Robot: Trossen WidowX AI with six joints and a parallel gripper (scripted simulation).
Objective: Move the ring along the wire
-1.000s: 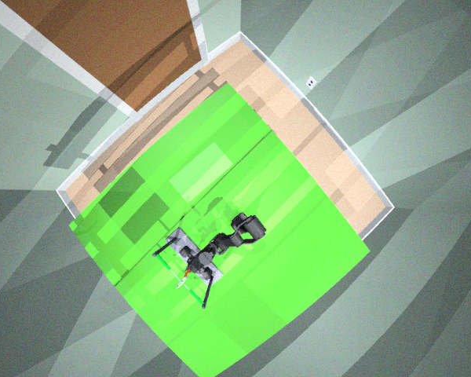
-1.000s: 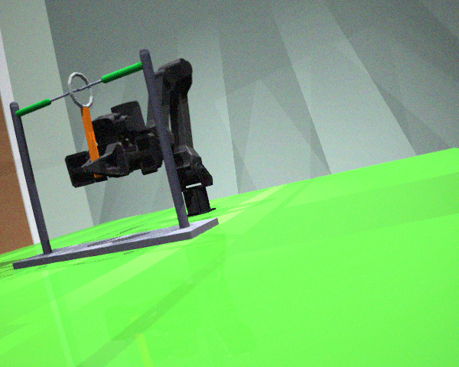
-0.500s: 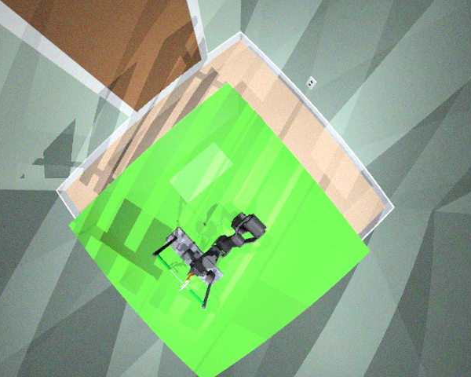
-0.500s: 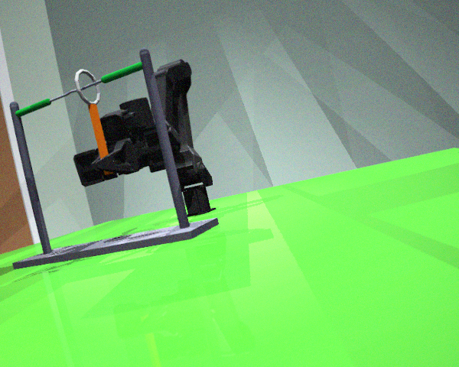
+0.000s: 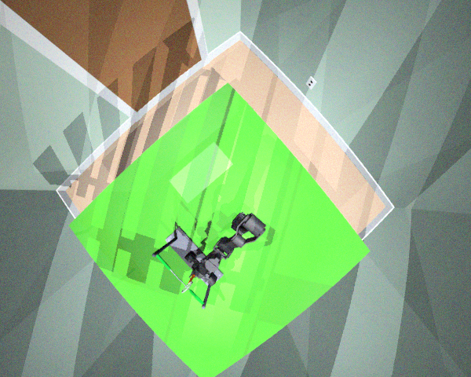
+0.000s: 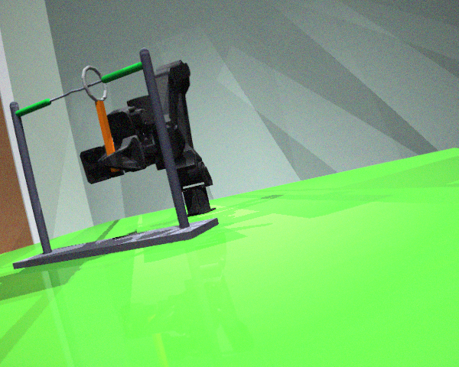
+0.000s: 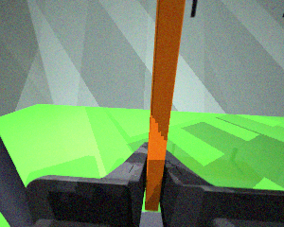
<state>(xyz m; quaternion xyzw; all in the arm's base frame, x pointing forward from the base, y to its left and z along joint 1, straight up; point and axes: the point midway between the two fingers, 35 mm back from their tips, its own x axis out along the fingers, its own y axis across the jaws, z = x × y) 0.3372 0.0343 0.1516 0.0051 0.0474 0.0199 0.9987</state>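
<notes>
The pale ring (image 5: 186, 287) (image 6: 99, 99) surrounds the wire where its thin grey part (image 5: 178, 277) (image 6: 69, 93) meets the green part (image 5: 197, 298) (image 6: 122, 72) on the right in the exterior view. Whether the ring touches the wire is unclear. The other green part (image 5: 164, 262) (image 6: 33, 107) is at the left post (image 6: 30, 177). The orange handle (image 5: 191, 278) (image 6: 104, 126) (image 7: 166, 71) hangs below the ring, slightly tilted. My gripper (image 6: 112, 156) (image 7: 150, 147) is shut on its lower part, below the wire.
The right post (image 5: 206, 296) (image 6: 162, 138) stands in front of part of the arm in the exterior view. A dark post (image 7: 5, 175) shows at the left of the wrist view. Both posts rise from a grey base plate (image 5: 181, 243) (image 6: 115, 245) on the green table top (image 5: 288, 203) (image 6: 320, 256).
</notes>
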